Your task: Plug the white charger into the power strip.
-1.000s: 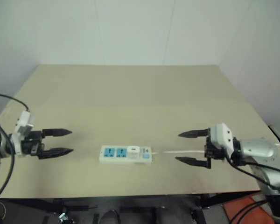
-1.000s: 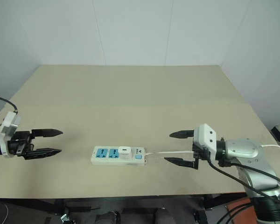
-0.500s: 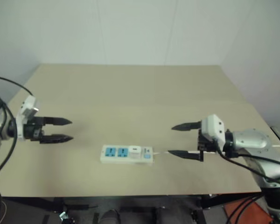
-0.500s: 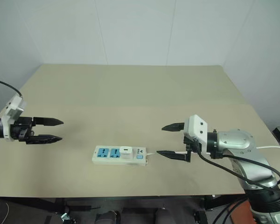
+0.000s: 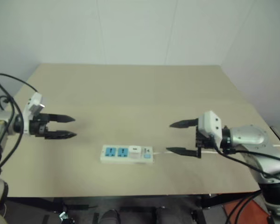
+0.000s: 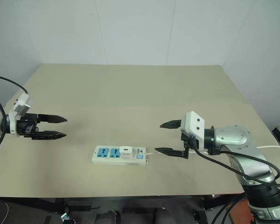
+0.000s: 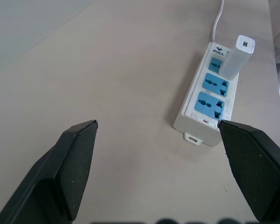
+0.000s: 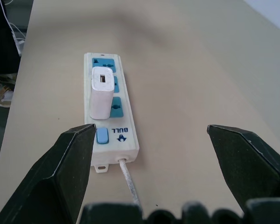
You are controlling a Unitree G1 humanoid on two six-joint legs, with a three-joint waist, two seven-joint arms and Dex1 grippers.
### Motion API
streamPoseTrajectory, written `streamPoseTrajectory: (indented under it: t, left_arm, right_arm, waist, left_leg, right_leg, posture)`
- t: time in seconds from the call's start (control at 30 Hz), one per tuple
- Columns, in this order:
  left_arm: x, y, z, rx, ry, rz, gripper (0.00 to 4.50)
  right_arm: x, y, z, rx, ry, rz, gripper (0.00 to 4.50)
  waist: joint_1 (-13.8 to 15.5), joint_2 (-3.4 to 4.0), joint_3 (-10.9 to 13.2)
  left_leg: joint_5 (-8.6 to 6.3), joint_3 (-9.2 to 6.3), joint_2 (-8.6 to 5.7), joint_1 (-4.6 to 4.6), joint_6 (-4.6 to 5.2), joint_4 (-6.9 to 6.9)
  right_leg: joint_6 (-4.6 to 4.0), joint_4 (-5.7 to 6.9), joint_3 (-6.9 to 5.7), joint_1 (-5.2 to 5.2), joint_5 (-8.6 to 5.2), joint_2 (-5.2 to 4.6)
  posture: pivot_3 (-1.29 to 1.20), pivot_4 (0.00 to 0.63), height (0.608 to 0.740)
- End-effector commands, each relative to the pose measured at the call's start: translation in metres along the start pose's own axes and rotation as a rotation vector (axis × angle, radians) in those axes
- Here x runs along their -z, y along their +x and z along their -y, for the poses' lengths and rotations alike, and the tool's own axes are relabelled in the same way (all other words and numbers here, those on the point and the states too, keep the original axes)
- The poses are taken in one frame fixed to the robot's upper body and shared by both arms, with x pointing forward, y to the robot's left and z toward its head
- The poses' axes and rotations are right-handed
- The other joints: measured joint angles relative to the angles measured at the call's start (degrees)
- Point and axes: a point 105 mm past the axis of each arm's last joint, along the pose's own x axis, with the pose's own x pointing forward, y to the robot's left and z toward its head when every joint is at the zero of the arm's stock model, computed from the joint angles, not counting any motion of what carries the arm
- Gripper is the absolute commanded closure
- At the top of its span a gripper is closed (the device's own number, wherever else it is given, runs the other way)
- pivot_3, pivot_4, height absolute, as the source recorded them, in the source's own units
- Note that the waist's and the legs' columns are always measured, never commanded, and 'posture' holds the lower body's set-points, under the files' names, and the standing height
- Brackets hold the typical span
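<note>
While both grippers, left (image 6: 60,127) and right (image 6: 164,138), hang open and empty, the charger (image 6: 126,152) stands seated in the power strip (image 6: 120,154); task apparently complete, only retreat remains.

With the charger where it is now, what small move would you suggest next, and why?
Probably just draw both arms back. The white charger already stands upright in the power strip, in the socket nearest the switch, and both the left claw and right claw are open, empty and apart from it.

My table (image 6: 130,93) looks smooth and matt. The power strip (image 6: 119,155) and white charger (image 8: 101,92) look like smooth plastic.
</note>
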Motion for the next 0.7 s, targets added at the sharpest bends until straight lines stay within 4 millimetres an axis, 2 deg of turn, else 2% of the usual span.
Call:
streamPoseTrajectory:
  t: [0.03, 0.7]
  left_arm:
    - [-0.009, -0.006, -0.001, -0.014, 0.034, 0.033, 0.00]
    - [0.005, -0.011, 0.002, -0.031, 0.015, 0.074, 0.00]
  right_arm:
    - [-0.006, -0.006, 0.006, 0.018, -0.029, 0.002, 0.03]
    - [0.006, -0.009, 0.012, 0.004, -0.020, -0.034, 0.03]
  waist:
    - [0.0, 0.00, 0.0]
    - [0.0, 0.00, 0.0]
  left_leg:
    - [0.00, 0.00, 0.00, 0.00, 0.00, 0.00]
    - [0.00, -0.01, 0.00, 0.00, 0.00, 0.09]
  right_leg:
    - [0.00, 0.00, 0.00, 0.00, 0.00, 0.00]
    - [0.01, 0.06, -0.01, 0.01, 0.02, 0.00]
  posture:
    - [0.00, 0.150, 0.740]
    - [0.00, 0.150, 0.740]
